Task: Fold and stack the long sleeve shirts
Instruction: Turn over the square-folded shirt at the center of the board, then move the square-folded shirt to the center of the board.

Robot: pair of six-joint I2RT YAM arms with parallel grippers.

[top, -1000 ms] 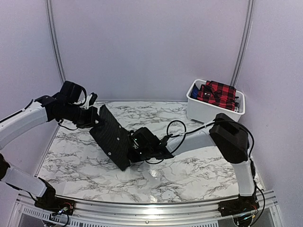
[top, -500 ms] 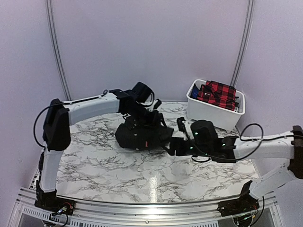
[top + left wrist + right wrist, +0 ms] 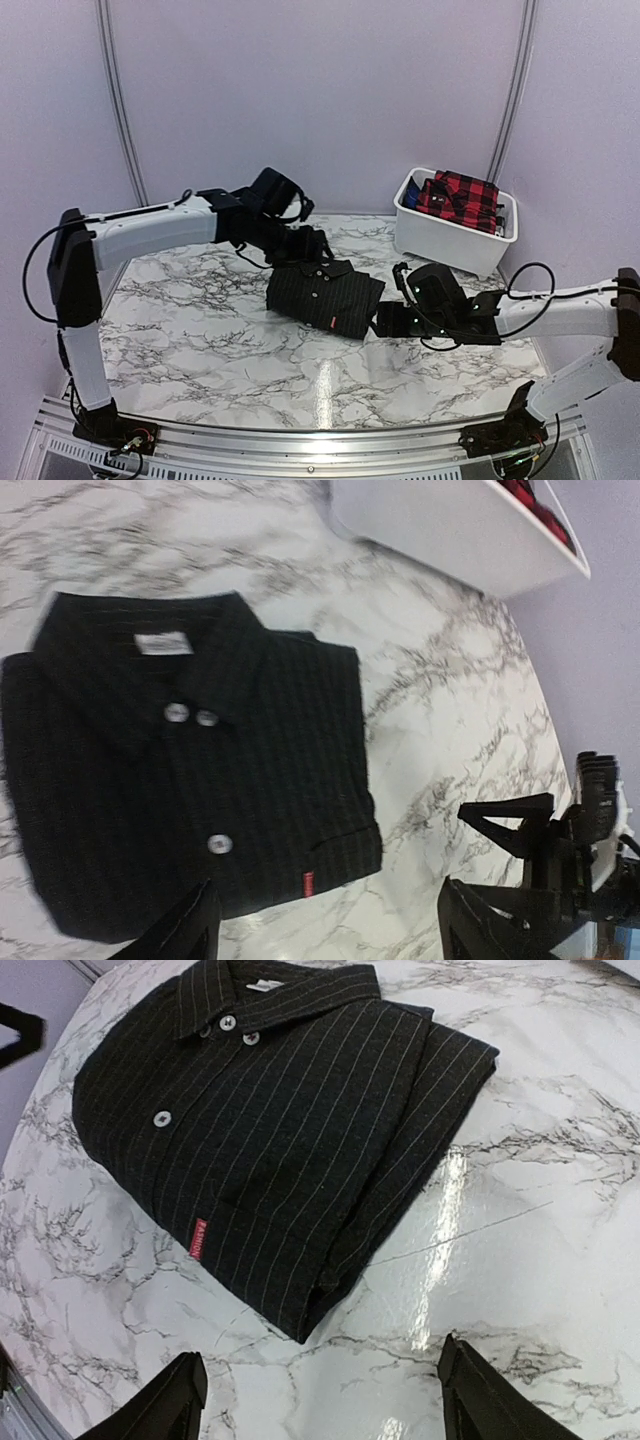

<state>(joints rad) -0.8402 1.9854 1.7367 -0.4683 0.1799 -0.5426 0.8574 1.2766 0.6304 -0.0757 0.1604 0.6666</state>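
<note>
Fingers (image 3: 170,1405) now off folded shirt (image 3: 280,1130)

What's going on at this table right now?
Two robot arms are working on a black pinstriped shirt, which lies folded on the marble table with its collar and buttons facing up. The left gripper and the right gripper are both close by the shirt, open and holding nothing. A red-and-black plaid shirt lies in the white bin at the far right.
</note>
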